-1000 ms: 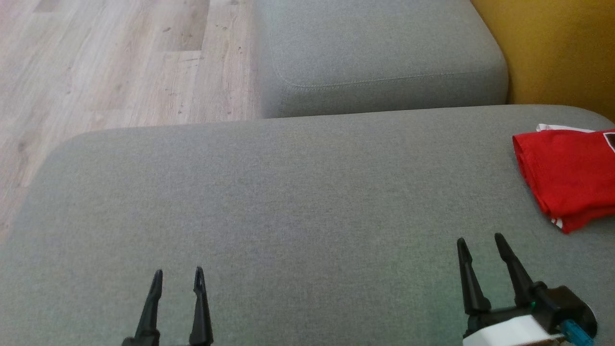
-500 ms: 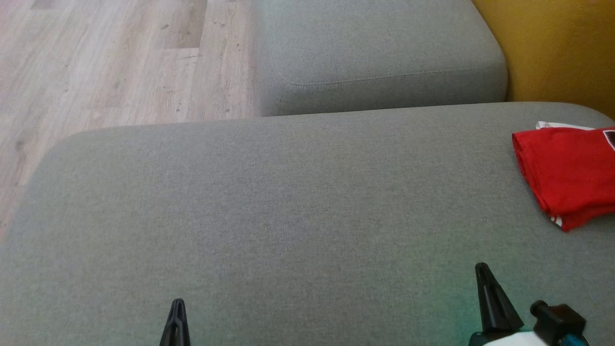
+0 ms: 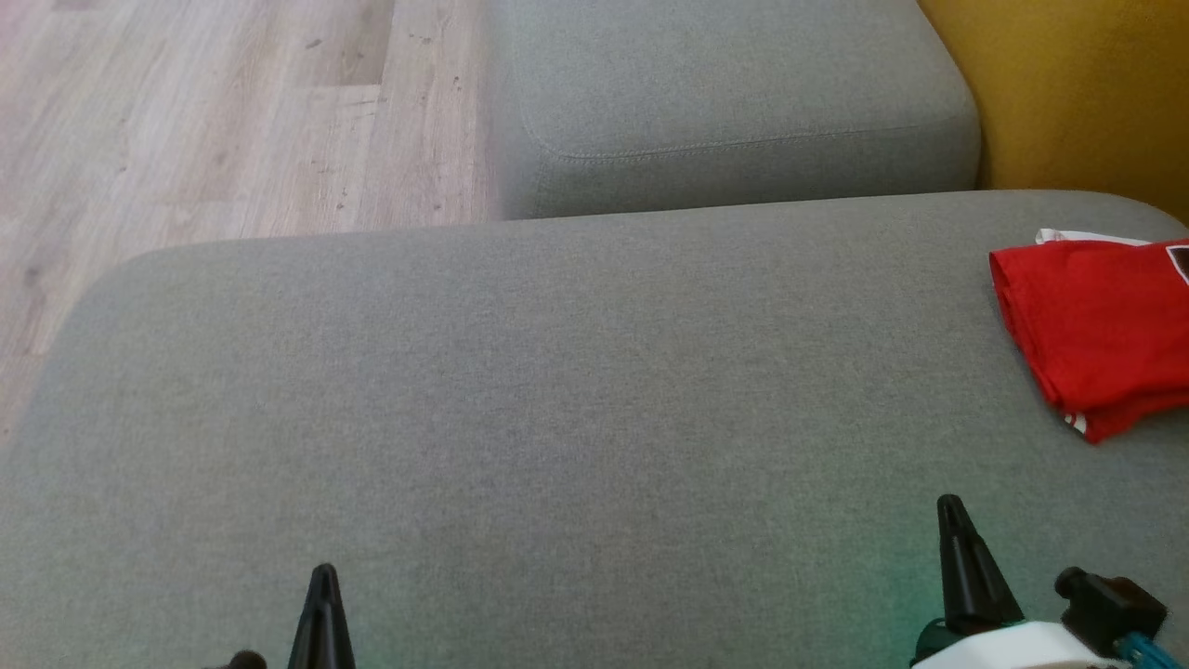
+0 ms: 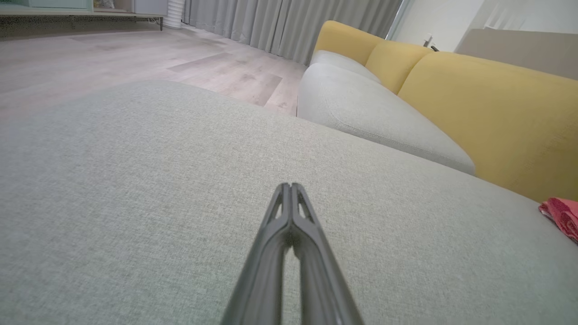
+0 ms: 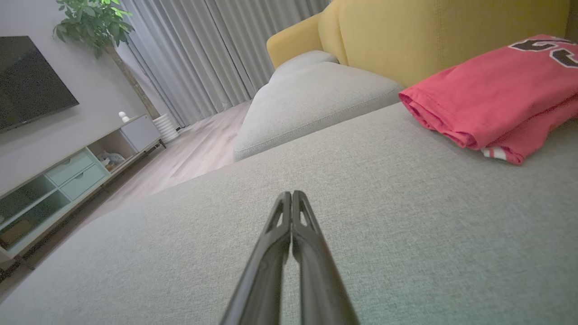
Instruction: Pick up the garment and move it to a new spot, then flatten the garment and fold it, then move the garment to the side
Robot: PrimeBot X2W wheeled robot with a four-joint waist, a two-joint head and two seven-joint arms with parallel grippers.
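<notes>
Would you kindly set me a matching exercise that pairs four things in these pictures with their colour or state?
Things:
1. garment
2. left gripper
3. sofa backrest
4. floor

Descriptions:
a. yellow
b. shut
c. pale wood
d. red and folded

Pairs: 1-d; 2-b; 3-a; 4-c

Surface is a grey cushion [image 3: 557, 390]. Red garment [image 3: 1096, 334] lies folded on it, at its right edge near the far corner.
</notes>
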